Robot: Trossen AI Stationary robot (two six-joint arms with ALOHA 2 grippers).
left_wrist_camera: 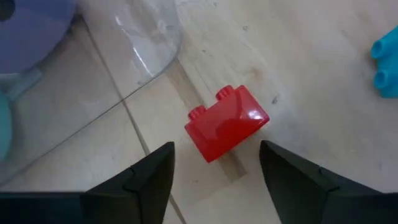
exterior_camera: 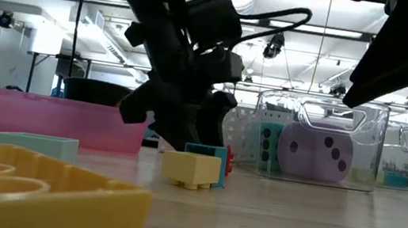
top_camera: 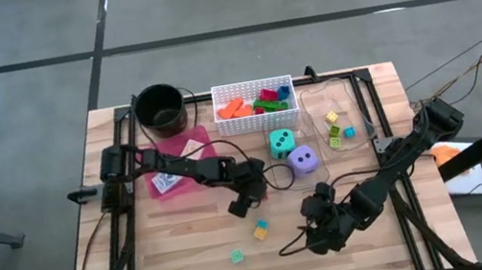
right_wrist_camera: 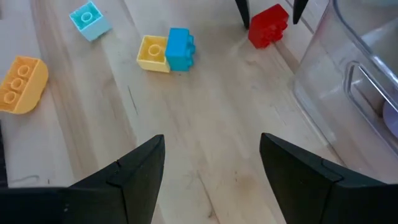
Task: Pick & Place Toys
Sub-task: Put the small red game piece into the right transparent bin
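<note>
A red block lies on the wooden table beside a clear plastic container. My left gripper is open and slants down over the block, one fingertip on each side and neither touching. The right wrist view shows the same block between those fingertips. My right gripper hangs open over bare table nearer the front edge. A joined yellow and blue block, a light teal block and an orange block lie loose on the table.
At the back stand a white basket holding several blocks, a black cup and a pink tray with a card. A teal die and a purple die sit mid-table. A clear bin holds small blocks.
</note>
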